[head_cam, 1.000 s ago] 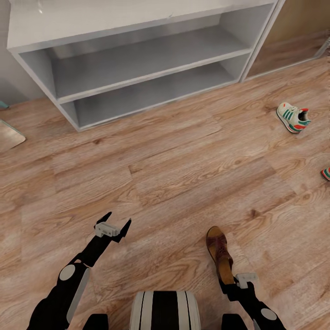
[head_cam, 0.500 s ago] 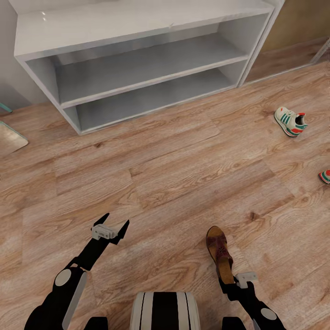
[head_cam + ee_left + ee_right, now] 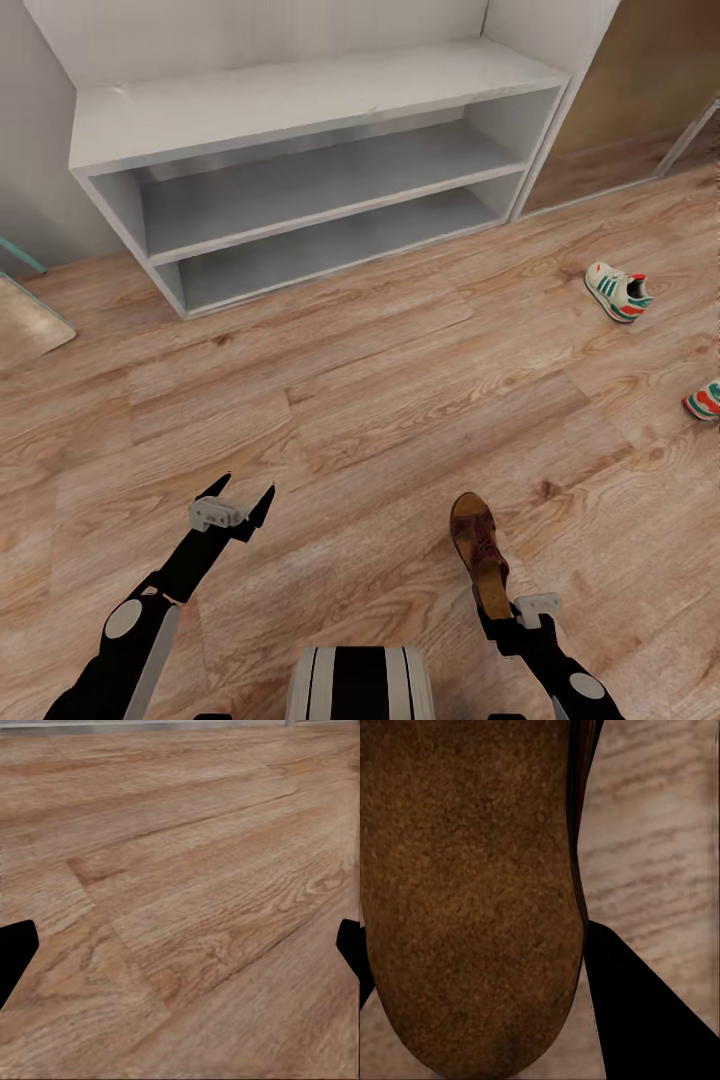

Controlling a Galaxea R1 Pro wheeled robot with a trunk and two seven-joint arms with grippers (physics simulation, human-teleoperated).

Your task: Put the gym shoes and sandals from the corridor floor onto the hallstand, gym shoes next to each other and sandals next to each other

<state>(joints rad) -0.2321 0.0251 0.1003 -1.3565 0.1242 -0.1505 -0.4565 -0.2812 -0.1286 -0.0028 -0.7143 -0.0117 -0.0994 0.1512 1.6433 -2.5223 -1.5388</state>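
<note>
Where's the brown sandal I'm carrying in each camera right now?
Head view: sandal low, right of centre, heel end at the right gripper.
Right wrist view: its brown footbed looms close, between the fingers.
Left wrist view: not in it.
Shared landmark: wood-grain floor.

The second gym shoe [image 3: 703, 401] is cut off by the head view's right edge. The right tool [image 3: 497, 622] is partly hidden behind the sandal [image 3: 480, 552] heel. The hallstand [image 3: 300, 100] loses the top of its back panel past the top edge.

Black arms with grey round joint caps; pale grey wrist brackets; black-and-white striped trunk [image 3: 360, 683].
</note>
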